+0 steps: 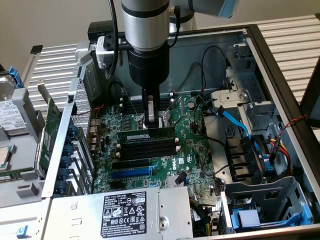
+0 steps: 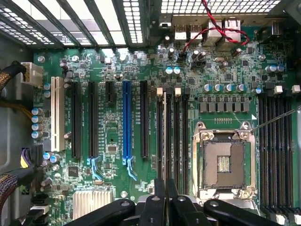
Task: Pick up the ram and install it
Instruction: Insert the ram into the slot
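The arm [image 1: 145, 30] hangs straight down into the open computer case [image 1: 280, 75], wrist vertical. Its jaws are pinched nearly shut on the ram [image 1: 165, 133], which stands on edge along the black memory slots [image 1: 150, 148], left of the empty processor socket [image 2: 225, 162].

The hand [image 2: 162, 183] is cut off by the picture's edge and covers part of the ram [image 2: 164, 136].
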